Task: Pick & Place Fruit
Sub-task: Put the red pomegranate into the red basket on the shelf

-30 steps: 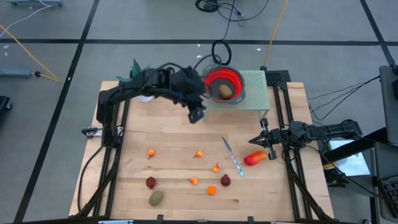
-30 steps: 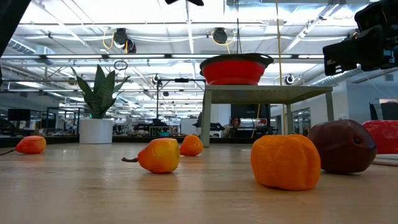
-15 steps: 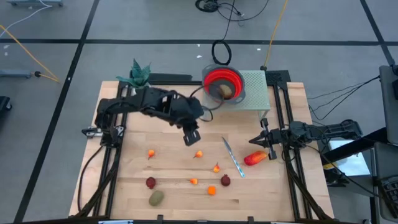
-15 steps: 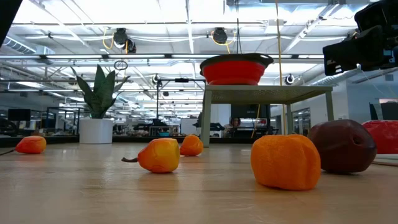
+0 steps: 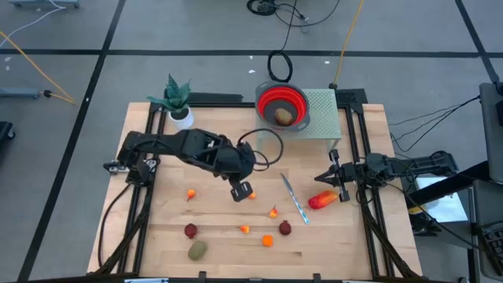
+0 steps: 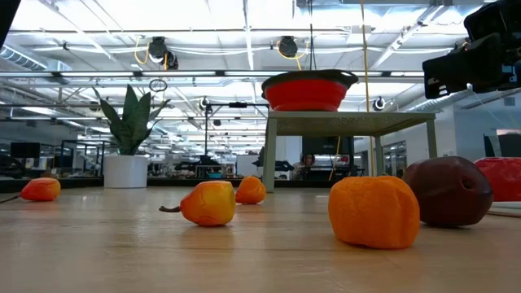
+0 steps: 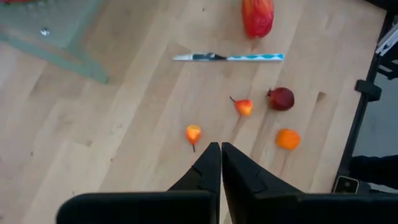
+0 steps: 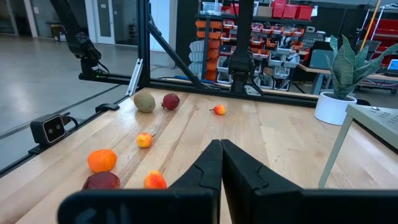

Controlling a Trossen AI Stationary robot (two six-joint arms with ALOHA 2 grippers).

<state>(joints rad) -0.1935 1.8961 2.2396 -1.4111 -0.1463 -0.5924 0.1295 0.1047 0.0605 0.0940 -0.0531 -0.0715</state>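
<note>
Left gripper (image 5: 243,191) hovering, fingers pressed together, empty, just beside tiny orange fruit (image 5: 251,195). Reach step underway; next calls for parting fingers, descending. Farther: right gripper (image 5: 330,178) waiting closed near elongated red-orange piece (image 5: 322,200); red bowl (image 5: 283,103) holding olive-brown oval (image 5: 284,115).

The table (image 5: 220,236) is pale wood. Near its front edge lie an olive-brown oval (image 5: 197,250), two dark red balls (image 5: 190,230), and small orange pieces (image 5: 267,240). A red-orange piece (image 5: 321,200) lies beside the silver-blue knife (image 5: 294,198). The bowl (image 5: 283,104) is red, grey-rimmed.
</note>
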